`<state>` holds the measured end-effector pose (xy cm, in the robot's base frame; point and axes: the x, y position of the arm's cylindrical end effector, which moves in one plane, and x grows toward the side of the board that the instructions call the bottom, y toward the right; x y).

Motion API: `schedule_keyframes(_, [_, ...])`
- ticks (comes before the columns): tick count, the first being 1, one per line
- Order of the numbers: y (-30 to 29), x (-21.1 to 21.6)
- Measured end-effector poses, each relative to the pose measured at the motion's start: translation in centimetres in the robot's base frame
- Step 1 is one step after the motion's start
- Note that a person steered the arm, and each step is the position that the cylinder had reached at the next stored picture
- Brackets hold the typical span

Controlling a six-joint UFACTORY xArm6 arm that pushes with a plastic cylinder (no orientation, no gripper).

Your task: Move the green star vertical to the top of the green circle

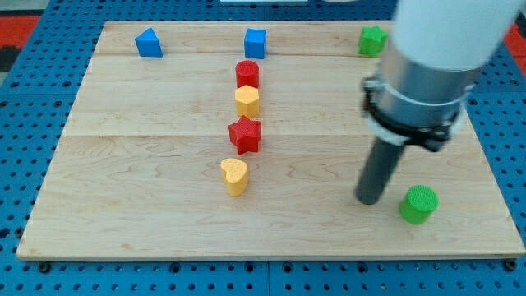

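The green star (372,40) lies at the view's top right, near the board's top edge, just left of the arm. The green circle (419,204) stands at the view's lower right. My tip (369,200) rests on the board just to the left of the green circle, a small gap apart, and far below the green star.
A blue block (149,43) and a blue cube (256,43) lie along the top edge. A red cylinder (247,74), a yellow block (246,101), a red star (245,135) and a yellow heart (235,175) form a column mid-board. The wooden board (123,164) lies on a blue pegboard.
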<state>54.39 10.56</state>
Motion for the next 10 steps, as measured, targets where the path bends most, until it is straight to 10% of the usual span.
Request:
schedule_keyframes(2, [-2.4, -12.9])
schedule_keyframes(5, [14.6, -32.1])
schedule_keyframes(7, [-0.2, -32.1])
schedule_keyframes(9, [6.8, -23.7])
schedule_keyframes(10, [4.2, -26.6])
